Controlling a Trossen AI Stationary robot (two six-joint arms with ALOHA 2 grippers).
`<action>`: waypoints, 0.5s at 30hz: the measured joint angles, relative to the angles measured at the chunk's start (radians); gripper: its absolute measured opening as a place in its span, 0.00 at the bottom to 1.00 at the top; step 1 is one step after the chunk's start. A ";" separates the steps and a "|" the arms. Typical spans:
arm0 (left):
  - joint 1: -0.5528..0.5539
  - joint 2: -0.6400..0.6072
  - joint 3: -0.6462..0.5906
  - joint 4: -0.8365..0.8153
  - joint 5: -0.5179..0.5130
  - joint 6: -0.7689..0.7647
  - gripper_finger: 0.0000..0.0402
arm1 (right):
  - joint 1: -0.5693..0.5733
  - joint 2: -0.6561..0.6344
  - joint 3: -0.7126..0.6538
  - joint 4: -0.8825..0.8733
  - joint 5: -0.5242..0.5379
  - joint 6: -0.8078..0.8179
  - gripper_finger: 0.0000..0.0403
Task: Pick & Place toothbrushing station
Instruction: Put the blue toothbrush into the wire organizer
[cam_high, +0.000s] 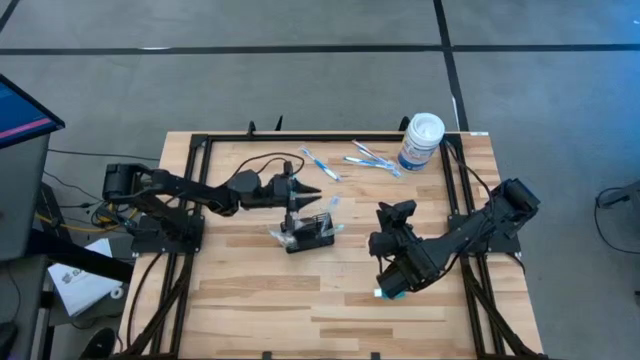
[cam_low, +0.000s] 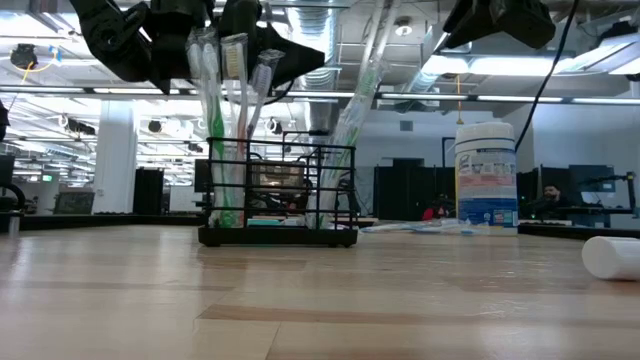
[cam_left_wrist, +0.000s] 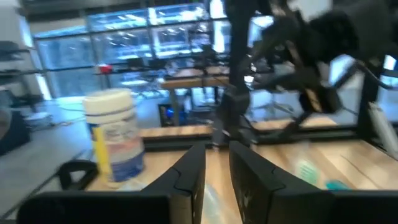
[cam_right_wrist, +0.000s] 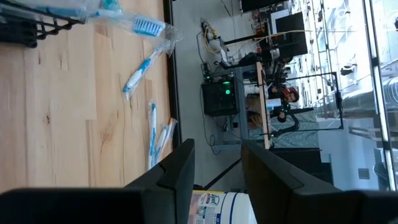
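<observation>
The toothbrushing station (cam_high: 310, 238) is a small black wire holder standing on its base at the table's middle. Several toothbrushes (cam_low: 215, 120) stand upright in it. My left gripper (cam_high: 308, 189) hovers level just above and behind the brush heads, pointing toward the table's right. Its fingers (cam_left_wrist: 186, 180) stand slightly apart, and only bare table shows between them. My right gripper (cam_high: 395, 210) hangs to the holder's right, pointing toward the far edge. Its fingers (cam_right_wrist: 177, 171) are apart with nothing between them.
A white canister (cam_high: 420, 140) stands at the far right corner. Loose wrapped toothbrushes (cam_high: 370, 158) lie beside it, with one more farther left. A teal tube with a white end (cam_high: 385, 293) lies on the table under the right arm. Black frame rails (cam_high: 195, 200) border the table's sides.
</observation>
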 joint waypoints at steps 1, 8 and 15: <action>0.001 -0.007 0.000 -0.005 -0.002 0.000 0.16 | -0.004 0.000 -0.009 0.000 0.000 0.001 0.30; 0.000 -0.012 0.000 -0.012 -0.007 0.001 0.14 | -0.052 -0.010 -0.131 -0.027 0.027 0.105 0.30; 0.060 -0.012 0.000 -0.025 -0.166 0.010 0.12 | -0.083 -0.104 -0.252 -0.019 0.029 0.228 0.30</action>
